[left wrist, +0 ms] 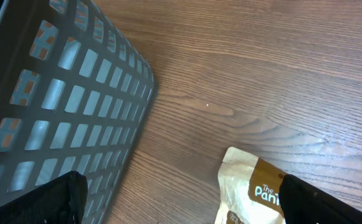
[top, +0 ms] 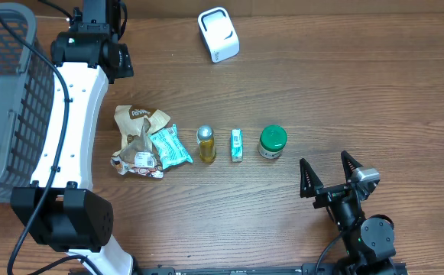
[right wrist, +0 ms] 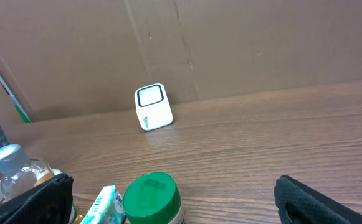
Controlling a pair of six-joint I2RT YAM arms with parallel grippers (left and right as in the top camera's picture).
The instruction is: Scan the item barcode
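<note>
Right gripper [top: 323, 162] sits by the near edge of the table [top: 374, 92], jaws spread wide and holding nothing, with the green-lidded jar [top: 272, 142] just beyond it. Left gripper [left wrist: 179, 180], equally wide and empty, hangs over bare wood beside the grey basket [top: 0, 99] at the left edge. Mid-table, a row runs left from the jar: teal box [top: 237, 144], yellow bottle [top: 205, 143], teal packet [top: 168, 147], brown pouch [top: 134, 134]. The white scanner [top: 218, 34] stands near the far edge.

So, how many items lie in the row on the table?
5, basket side first: brown snack bag, teal packet against it, yellow-liquid bottle, small teal box, green-lidded jar. The crumpled bag may hide another.
</note>
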